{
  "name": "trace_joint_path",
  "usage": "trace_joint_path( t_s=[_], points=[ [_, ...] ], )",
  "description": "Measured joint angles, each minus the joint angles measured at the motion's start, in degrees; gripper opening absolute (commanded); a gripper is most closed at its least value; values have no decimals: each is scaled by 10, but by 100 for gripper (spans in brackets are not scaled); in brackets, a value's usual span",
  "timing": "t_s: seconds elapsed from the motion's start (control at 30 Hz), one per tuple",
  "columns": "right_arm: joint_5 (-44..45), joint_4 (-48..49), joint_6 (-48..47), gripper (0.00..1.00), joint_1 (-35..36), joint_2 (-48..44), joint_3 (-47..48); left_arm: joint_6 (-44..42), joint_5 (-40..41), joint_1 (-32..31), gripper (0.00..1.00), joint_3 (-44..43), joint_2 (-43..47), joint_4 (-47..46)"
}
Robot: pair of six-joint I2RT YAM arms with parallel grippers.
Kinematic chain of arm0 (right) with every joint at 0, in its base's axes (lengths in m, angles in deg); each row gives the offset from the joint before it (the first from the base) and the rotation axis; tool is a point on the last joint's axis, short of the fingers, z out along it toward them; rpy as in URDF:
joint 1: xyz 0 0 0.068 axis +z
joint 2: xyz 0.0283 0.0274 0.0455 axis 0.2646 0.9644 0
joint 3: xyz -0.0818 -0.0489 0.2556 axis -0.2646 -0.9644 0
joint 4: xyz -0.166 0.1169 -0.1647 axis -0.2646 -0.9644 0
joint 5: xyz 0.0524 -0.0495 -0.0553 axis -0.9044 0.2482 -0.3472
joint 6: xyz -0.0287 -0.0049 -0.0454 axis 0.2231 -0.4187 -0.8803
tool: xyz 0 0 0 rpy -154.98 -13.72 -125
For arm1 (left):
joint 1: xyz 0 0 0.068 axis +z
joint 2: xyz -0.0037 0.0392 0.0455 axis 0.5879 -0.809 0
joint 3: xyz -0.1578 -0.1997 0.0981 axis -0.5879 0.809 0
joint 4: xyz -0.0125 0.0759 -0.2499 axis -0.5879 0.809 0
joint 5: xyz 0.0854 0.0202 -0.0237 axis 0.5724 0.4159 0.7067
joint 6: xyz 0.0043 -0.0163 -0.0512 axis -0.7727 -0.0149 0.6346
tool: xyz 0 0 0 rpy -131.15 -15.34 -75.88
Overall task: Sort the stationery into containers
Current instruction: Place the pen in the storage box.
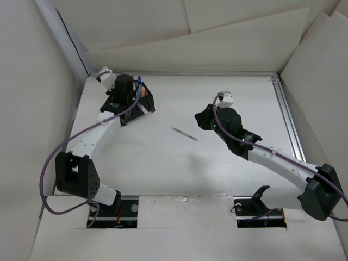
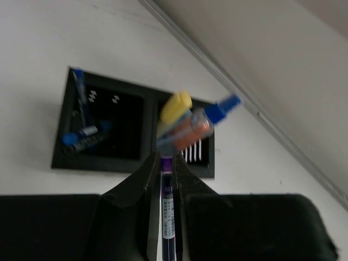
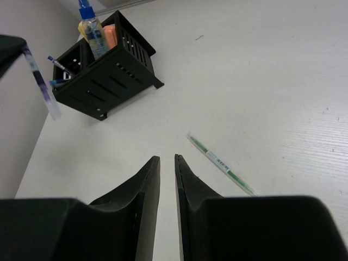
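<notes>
The black organiser box (image 2: 70, 142) lies under my left gripper (image 2: 167, 161), which is shut on a slim dark-blue pen (image 2: 168, 209) held just above it. One compartment holds a yellowish stick (image 2: 176, 105), an orange-banded marker (image 2: 191, 129) and a blue-capped clear tube (image 2: 220, 109). The other holds blue pens (image 2: 84, 136). In the top view the left gripper (image 1: 130, 99) is over the box (image 1: 148, 101) at the back left. My right gripper (image 3: 167, 157) is empty, its jaws nearly together, right of a clear green pen (image 3: 220, 162) that lies mid-table (image 1: 185, 134).
White cardboard walls enclose the table on the left, back and right. A metal rail (image 1: 289, 119) runs along the table's right edge, and another strip (image 2: 244, 89) runs behind the box. The right wrist view shows the box (image 3: 109, 81) far off at the upper left.
</notes>
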Motion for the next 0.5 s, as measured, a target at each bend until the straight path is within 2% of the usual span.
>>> trace_joint_path(
  t_s=[0.23, 0.5],
  points=[
    [-5, 0, 0, 24, 1, 0, 0, -40, 75, 72, 0, -177, -111, 55],
    [-15, 0, 0, 24, 5, 0, 0, -145, 211, 76, 0, -207, -156, 43]
  ],
)
